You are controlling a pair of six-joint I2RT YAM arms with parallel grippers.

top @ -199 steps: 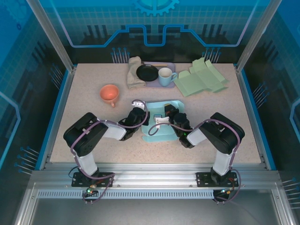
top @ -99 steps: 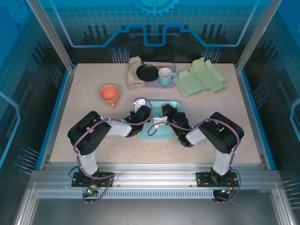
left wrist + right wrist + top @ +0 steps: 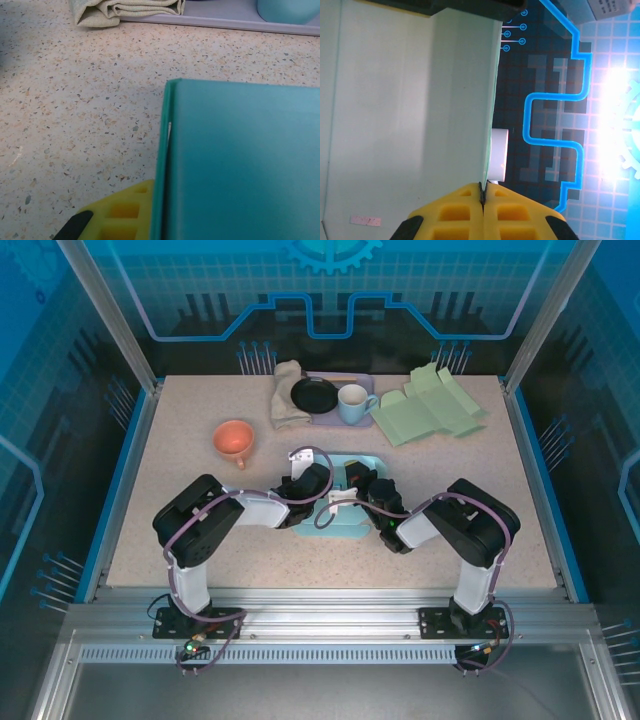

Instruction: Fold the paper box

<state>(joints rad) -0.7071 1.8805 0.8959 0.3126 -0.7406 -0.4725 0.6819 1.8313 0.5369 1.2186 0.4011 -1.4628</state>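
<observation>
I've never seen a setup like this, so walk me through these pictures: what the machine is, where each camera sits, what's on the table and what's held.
These are two robot arms bolted at the near edge of a speckled table, each ending in a two-finger gripper. The wide picture looks down from above and behind them; the close-ups come from cameras on the wrists. On the table lie an orange cup, a beige cloth, a lavender tray carrying a black plate and a pale blue mug, and flat light-green cardboard sheets. In the middle sits the teal paper box. The right gripper is shut on a thin panel of it, yellow pads pressed together. The left gripper seems to pinch one teal wall; one yellow finger shows against it.
</observation>
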